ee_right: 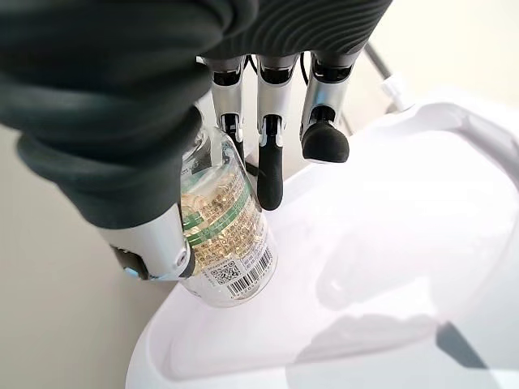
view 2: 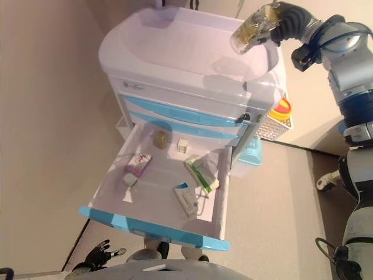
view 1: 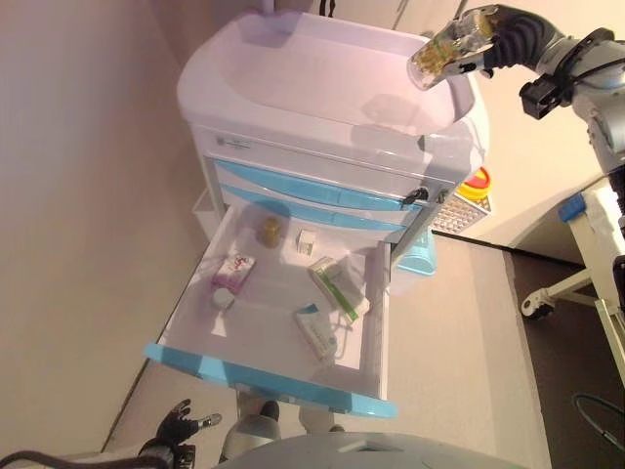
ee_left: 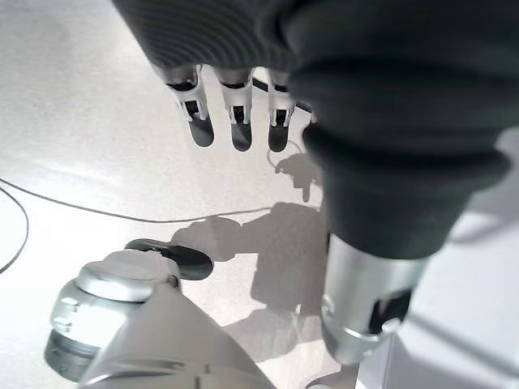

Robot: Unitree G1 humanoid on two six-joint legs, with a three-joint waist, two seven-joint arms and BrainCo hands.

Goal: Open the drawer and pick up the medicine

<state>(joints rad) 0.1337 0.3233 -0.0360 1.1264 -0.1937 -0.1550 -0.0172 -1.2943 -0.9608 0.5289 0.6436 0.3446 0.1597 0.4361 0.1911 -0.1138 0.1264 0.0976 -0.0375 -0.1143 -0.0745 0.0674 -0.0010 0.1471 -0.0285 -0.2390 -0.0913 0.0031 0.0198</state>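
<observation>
The right hand (view 1: 503, 39) grips a clear pill bottle (view 1: 444, 54) above the cart's white top (view 1: 322, 78), the drawer (view 1: 283, 322) stands open, and the left hand (view 1: 176, 422) hangs low with relaxed fingers.

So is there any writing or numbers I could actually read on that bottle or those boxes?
None can be read.
Clear bottle held in the right hand: a barcode, a square code and fine print, too small to read.
Boxes in the open drawer: print too blurred.
Cart front, small label: unreadable.
</observation>
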